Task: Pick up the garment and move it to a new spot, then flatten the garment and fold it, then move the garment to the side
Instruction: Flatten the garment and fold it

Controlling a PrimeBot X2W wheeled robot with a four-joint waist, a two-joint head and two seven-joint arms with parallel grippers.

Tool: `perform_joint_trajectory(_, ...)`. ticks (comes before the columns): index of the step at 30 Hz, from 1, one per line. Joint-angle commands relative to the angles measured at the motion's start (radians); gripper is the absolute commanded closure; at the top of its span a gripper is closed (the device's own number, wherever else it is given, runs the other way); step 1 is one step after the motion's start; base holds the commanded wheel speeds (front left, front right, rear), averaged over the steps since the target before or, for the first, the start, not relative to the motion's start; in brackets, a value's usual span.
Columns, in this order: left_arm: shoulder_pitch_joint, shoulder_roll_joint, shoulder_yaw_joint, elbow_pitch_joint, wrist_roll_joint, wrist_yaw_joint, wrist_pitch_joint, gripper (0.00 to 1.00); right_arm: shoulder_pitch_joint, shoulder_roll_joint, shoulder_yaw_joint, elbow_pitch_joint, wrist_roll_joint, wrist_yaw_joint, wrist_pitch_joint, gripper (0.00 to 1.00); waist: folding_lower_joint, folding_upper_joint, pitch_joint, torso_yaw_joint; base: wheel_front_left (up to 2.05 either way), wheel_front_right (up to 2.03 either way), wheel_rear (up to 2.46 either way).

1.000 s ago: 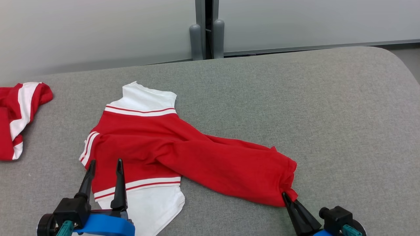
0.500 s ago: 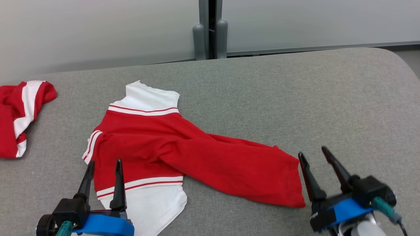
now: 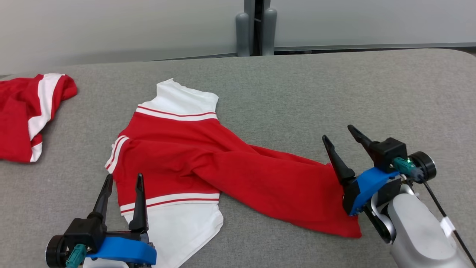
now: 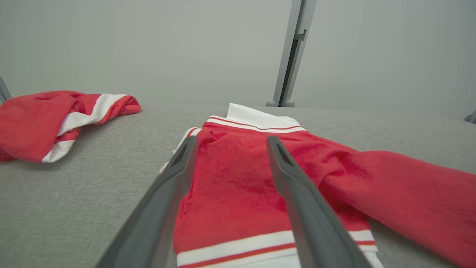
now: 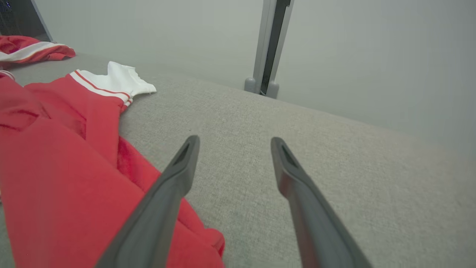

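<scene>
Likely flattening the red-and-white garment (image 3: 178, 156) (nearly spread): left gripper (image 3: 124, 175) and right gripper (image 3: 337, 131) gape empty at its edges; next, pinch corners to fold.

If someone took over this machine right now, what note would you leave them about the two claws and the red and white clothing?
Left gripper: open, empty, poised at the near left edge of the red fleece garment with white striped ends.
Right gripper: open, empty, beside the garment's right end.
Garment: lying on the grey fabric-covered table, with a long red section trailing right. A second red and white garment sits crumpled at the far left.
Done: garment laid down, held by neither gripper.
Left: fold looks unfinished, then move it aside.
</scene>
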Motion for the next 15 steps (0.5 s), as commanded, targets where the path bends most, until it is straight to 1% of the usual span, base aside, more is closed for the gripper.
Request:
perform_joint_trajectory(1,-0.012,0.004,0.001,0.000,-0.005,0.005,-0.003,0.00,-0.029,-0.009,0.026,0.043,0.013,0.000,0.026,0.00,-0.0001,-0.0001,0.007,0.015,0.00,0.00,0.00)
perform_joint_trajectory(8,-0.012,0.004,-0.001,-0.002,-0.011,0.011,-0.003,0.00,-0.057,-0.026,0.126,0.192,0.085,0.000,0.103,0.00,-0.0001,-0.0001,0.013,0.033,0.00,0.00,0.00)
perform_joint_trajectory(9,-0.012,0.004,-0.001,-0.002,-0.011,0.011,-0.003,0.00,-0.057,-0.026,0.126,0.192,0.085,0.000,0.103,0.00,-0.0001,-0.0001,0.013,0.033,0.00,0.00,0.00)
perform_joint_trajectory(15,-0.010,0.004,0.002,-0.001,-0.011,0.014,-0.003,0.00,-0.061,-0.030,0.210,0.266,0.148,0.000,0.151,0.00,-0.0001,-0.0001,0.011,0.028,0.00,0.00,0.00)
